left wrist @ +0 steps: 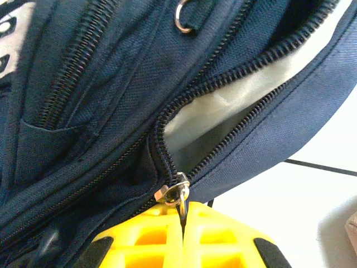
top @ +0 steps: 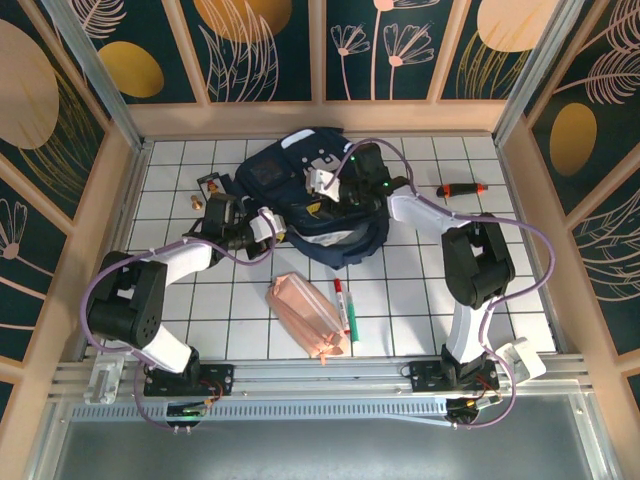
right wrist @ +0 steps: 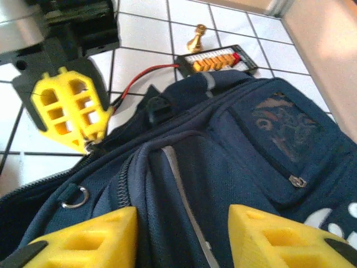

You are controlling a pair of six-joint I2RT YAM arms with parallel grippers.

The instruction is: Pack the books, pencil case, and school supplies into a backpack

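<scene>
backpack (top: 270,180) lies at centre-back of the table (top: 420,290), main zip partly open, pale lining (left wrist: 223,111) showing in the gap. left gripper (left wrist: 183,220) sits at the pack's near-left edge, fingers together, clamped on the metal zipper pull (left wrist: 177,195). right gripper (right wrist: 184,223) is over the top of the pack, yellow fingers (right wrist: 95,234) apart with navy fabric under the gap; can't tell if they touch it.

pencil case (top: 308,315) lies flat near-centre, well apart from the pack, angled. marker pen (top: 343,305) is just beside it on the right, red cap pointing away from the bases.

black card with orange pieces (top: 212,185) is just left of the pack, a small brass piece (right wrist: 196,38) stands upright near it. red-and-black handled tool (top: 462,189) lies to the right, apart from everything.

surface: white tiles, dark grid lines. walls (top: 270,50): pale wood frames, dark teal panels with gold discs and line-drawn plants. aluminium rail (top: 320,385) runs along the near edge and carries both arm bases.
</scene>
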